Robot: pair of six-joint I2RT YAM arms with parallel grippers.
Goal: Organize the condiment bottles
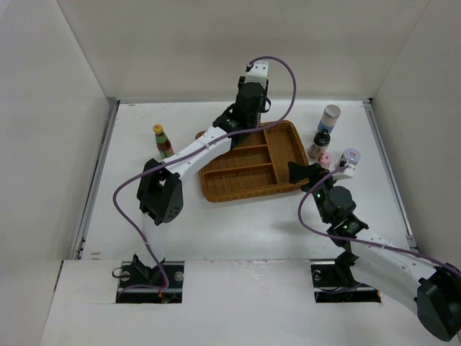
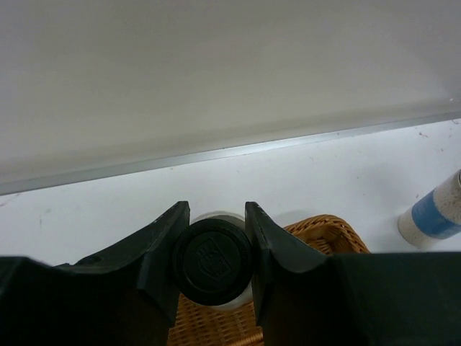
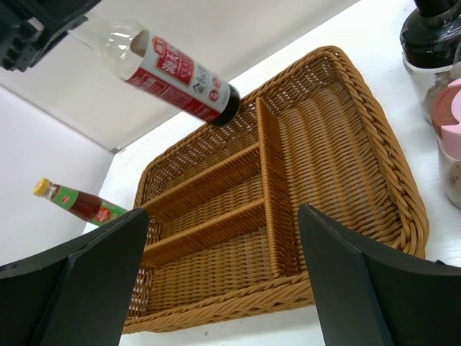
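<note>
My left gripper [image 2: 216, 252] is shut on the black cap [image 2: 213, 261] of the clear glass bottle [image 3: 166, 68]. That bottle hangs tilted in the air above the back of the wicker tray [image 3: 346, 144]. From above, the left gripper [image 1: 243, 114] sits near the middle of the tray's [image 1: 288, 184] far edge. My right gripper [image 3: 223, 216] is open with nothing in it, well above the table at the tray's near right edge; from above, the right gripper [image 1: 306, 173] is beside that edge. The yellow-capped red sauce [image 1: 163, 140] stands left of the tray.
Right of the tray stand the white-blue shaker [image 1: 330, 117], the dark-capped jar [image 1: 320, 143], the pink-capped jar [image 1: 325, 160] and the grey-lidded jar [image 1: 350, 157], close to my right gripper. White walls enclose the table on three sides. The tray's compartments hold nothing.
</note>
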